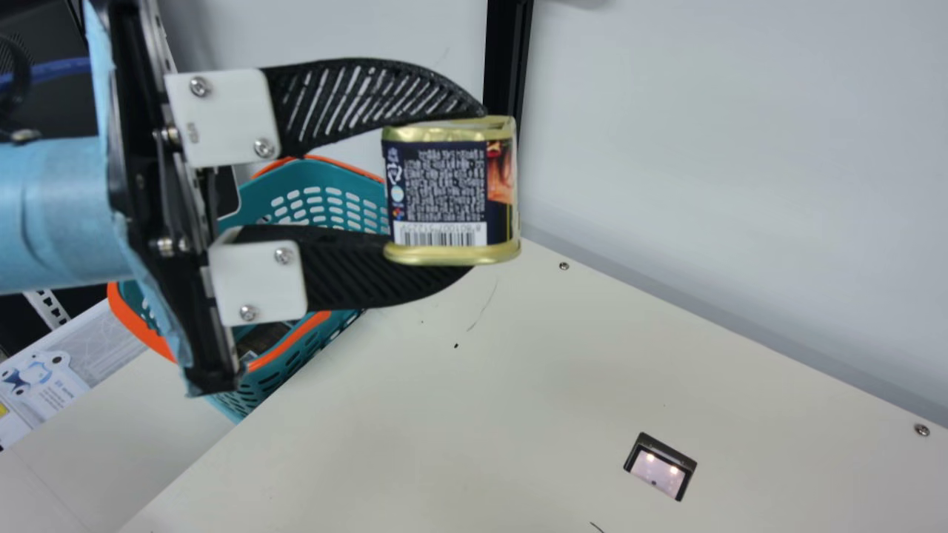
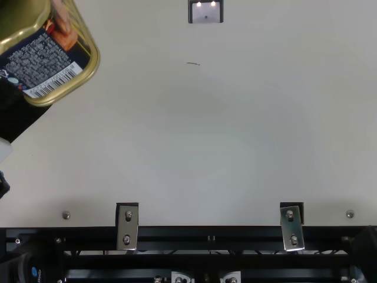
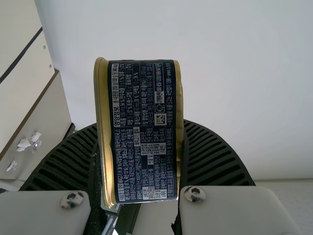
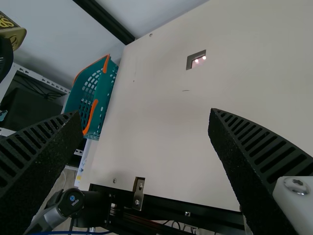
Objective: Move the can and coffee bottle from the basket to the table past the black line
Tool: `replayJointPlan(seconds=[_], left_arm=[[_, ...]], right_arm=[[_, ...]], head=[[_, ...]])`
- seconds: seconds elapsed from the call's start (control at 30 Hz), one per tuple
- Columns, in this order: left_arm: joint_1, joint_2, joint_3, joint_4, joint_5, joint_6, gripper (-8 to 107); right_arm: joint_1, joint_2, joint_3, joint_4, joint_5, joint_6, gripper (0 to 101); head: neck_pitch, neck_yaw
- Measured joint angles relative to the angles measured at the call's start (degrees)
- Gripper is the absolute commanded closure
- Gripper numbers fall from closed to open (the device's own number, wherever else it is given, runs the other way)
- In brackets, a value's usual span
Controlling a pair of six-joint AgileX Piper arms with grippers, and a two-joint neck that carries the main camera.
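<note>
In the main view my left gripper (image 1: 474, 192) is shut on the can (image 1: 444, 185), one finger above and one below it. The can, dark-labelled with gold rims, is held up in front of the teal basket (image 1: 290, 342) with its orange rim. At the top view's upper left corner the can (image 2: 44, 62) appears large. The left wrist view has the can (image 3: 142, 132) between the pads of my left gripper (image 3: 139, 125). My right gripper (image 4: 145, 112) stands open with nothing between its fingers. A black line (image 3: 20, 55) crosses a cream surface in the left wrist view.
The basket (image 4: 92, 115) stands beside the edge of the cream table (image 4: 156, 132). A small lit recess (image 1: 655, 474) is set in the tabletop. A pale wall (image 1: 726, 148) with a black post (image 1: 506, 59) rises behind. Black rails (image 2: 212, 233) run along one table edge.
</note>
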Motion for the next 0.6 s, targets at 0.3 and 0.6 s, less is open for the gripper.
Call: replayJointPlan(seconds=[0.3, 0.6], left_arm=[[0.0, 0.0, 0.0, 0.0, 0.0, 0.0, 89], [-0.1, 0.01, 0.1, -0.52, -0.96, 1.78, 89]], right_arm=[[0.0, 0.0, 0.0, 0.0, 0.0, 0.0, 0], [0.0, 0.0, 0.0, 0.0, 0.0, 0.0, 0]], head=[[0.0, 0.0], [0.0, 0.0]])
